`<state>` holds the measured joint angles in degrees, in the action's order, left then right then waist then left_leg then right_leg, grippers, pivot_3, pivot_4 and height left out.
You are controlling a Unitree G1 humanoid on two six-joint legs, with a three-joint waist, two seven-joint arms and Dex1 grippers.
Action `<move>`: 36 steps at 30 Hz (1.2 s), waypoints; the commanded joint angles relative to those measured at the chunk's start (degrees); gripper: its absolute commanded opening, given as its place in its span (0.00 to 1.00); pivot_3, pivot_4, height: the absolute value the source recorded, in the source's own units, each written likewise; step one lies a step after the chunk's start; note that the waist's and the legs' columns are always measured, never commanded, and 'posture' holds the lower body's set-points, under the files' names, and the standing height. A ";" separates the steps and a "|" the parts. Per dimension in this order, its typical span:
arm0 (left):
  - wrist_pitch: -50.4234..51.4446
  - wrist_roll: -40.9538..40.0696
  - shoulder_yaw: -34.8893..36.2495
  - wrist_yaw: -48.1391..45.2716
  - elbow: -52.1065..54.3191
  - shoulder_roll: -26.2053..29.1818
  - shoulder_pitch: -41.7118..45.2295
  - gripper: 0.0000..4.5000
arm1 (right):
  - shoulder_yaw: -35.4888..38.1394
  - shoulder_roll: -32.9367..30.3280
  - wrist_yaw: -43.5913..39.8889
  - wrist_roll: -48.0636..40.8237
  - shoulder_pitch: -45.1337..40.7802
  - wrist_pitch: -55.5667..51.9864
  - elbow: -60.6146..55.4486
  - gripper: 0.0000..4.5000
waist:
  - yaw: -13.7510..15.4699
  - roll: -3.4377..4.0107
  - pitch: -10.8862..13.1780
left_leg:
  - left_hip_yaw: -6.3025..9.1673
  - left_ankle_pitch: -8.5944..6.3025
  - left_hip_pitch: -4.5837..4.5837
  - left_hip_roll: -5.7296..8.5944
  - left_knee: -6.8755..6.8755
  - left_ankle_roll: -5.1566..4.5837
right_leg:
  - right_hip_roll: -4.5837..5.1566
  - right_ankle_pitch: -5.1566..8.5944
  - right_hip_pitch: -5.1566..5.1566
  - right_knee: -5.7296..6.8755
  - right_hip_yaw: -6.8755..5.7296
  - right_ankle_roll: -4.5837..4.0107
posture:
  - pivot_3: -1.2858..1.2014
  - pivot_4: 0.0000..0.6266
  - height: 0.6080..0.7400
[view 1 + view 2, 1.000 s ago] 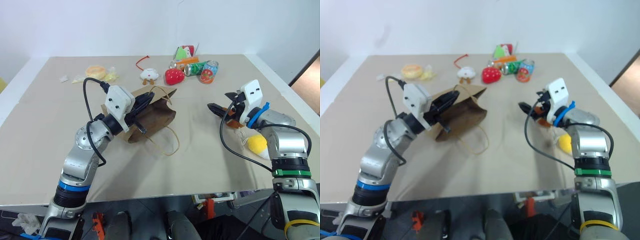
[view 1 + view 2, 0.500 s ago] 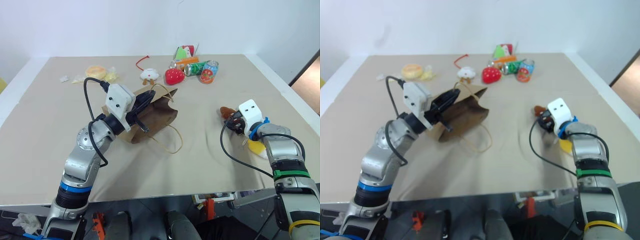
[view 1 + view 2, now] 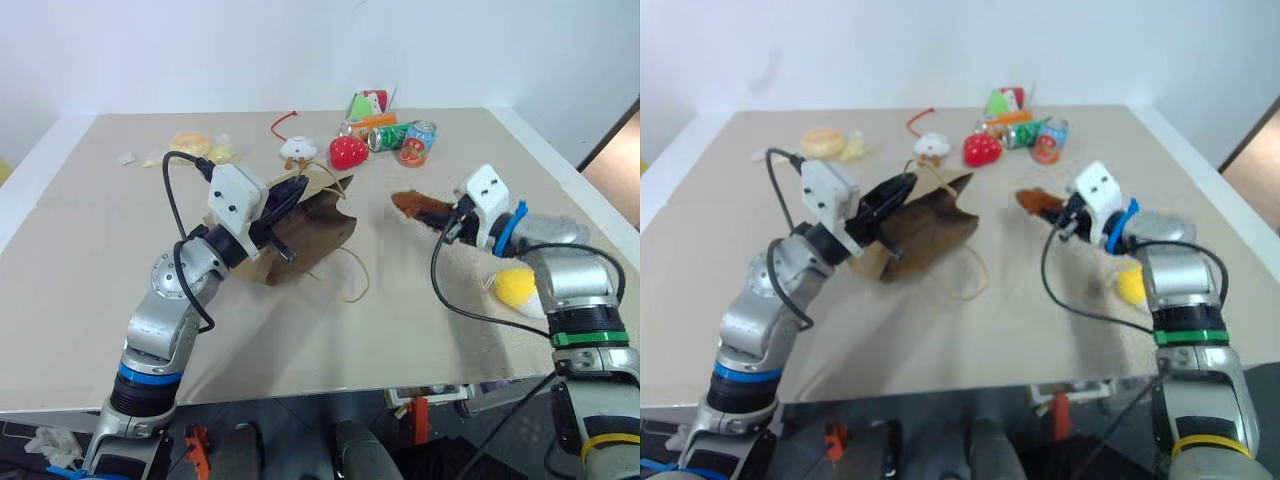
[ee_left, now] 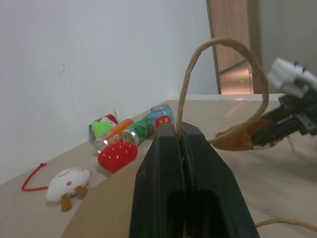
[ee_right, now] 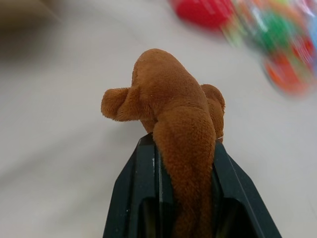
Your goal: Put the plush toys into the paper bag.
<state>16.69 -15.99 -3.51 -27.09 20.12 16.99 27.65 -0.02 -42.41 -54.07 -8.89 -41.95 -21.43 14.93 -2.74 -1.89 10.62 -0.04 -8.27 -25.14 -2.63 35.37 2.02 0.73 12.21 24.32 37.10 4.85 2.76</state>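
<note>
White walls back a beige table (image 3: 90,300), and we work over it with both arms. Our right gripper (image 5: 184,148) is clamped on the reddish-brown plush toy (image 5: 171,101), which juts out past the fingertips and hangs in the air above the table, between the bag and our right forearm. Just beside that forearm, on the table, lies the yellow plush toy (image 3: 515,287) with its white end toward the table edge.

Our left gripper (image 4: 174,141) has its fingers pressed flat together on a tan cord handle (image 4: 223,44) of the paper bag (image 3: 315,230); the loop arches up above the fingertips. From there the bag lies tipped on its side, mouth facing the far side of the table, its second handle (image 3: 345,285) trailing loose on the surface toward us.

Farther back we see a red strawberry toy (image 3: 348,152), a white plush with a red cord (image 3: 297,148), a cluster of drink cans (image 3: 400,138), and a yellowish toy (image 3: 192,143) off to the left.
</note>
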 commanded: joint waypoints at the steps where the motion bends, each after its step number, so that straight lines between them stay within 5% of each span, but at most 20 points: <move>1: -1.49 1.92 0.71 1.52 0.36 0.10 1.12 0.00 | -1.49 -1.32 -8.63 -7.08 -1.99 -6.31 -11.60 0.11 | 0.04 -0.02 -0.01 | 0.00 0.00 0.00 0.00 0.00 0.00 | 0.00 0.00 0.00 0.00 -0.01 0.00 | 0.52 0.24 1.00; 10: -2.74 4.96 0.73 4.23 -1.81 -1.20 2.79 0.00 | -7.28 7.10 -8.28 -12.71 -3.90 -13.38 -21.84 0.11 | 0.02 0.00 0.00 | 0.02 0.00 -0.01 -0.02 0.03 0.01 | -0.01 0.02 0.00 0.00 -0.02 -0.03 | 0.52 0.24 1.00; 24: -1.24 5.06 -0.75 5.62 0.68 -3.92 2.58 0.00 | -16.39 20.04 -1.24 3.39 -16.75 6.45 5.11 0.11 | 0.00 0.00 0.00 | 0.00 0.00 -0.05 -0.02 -0.02 0.01 | -0.03 -0.02 0.05 -0.01 -0.01 0.03 | 0.52 0.24 1.00; 33: -0.55 5.41 -0.51 6.08 1.13 -3.68 2.13 0.00 | -11.52 21.57 -2.18 -0.20 -16.05 1.15 3.21 0.96 | 0.03 0.00 0.00 | 0.03 0.00 -0.08 -0.02 -0.07 0.01 | -0.03 -0.09 0.06 0.00 -0.03 0.17 | 0.52 0.24 1.00; 36: -0.71 5.40 0.03 5.87 0.72 -3.07 2.17 0.00 | -9.10 18.41 -4.68 -3.15 -13.57 -2.21 -1.62 0.99 | 0.06 0.00 0.00 | 0.03 0.00 -0.08 -0.02 -0.06 0.01 | -0.03 -0.06 0.06 0.00 -0.03 0.12 | 0.52 0.24 1.00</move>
<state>16.54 -10.88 -4.55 -21.38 18.77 13.20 29.47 -12.41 -21.92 -57.13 -9.45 -56.27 -22.01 17.94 -2.68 -1.90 10.62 -0.01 -8.28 -25.22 -2.65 35.31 2.03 0.71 12.16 24.37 37.10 4.81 2.87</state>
